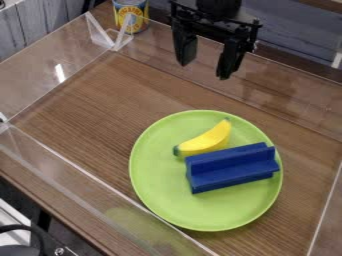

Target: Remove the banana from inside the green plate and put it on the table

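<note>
A small yellow banana [206,138] with a green tip lies inside the green plate [160,172], toward its upper middle. Just below it on the same plate rests a blue rectangular block [231,167]. My gripper [206,55] hangs above the far part of the table [120,95], well behind the plate and apart from the banana. Its dark fingers [227,60] point down and stand spread open, with nothing between them.
Clear acrylic walls [60,75] border the wood-grain table on the left, front and right. A yellow and blue container [128,14] stands beyond the back left corner. Bare tabletop lies left of and behind the plate.
</note>
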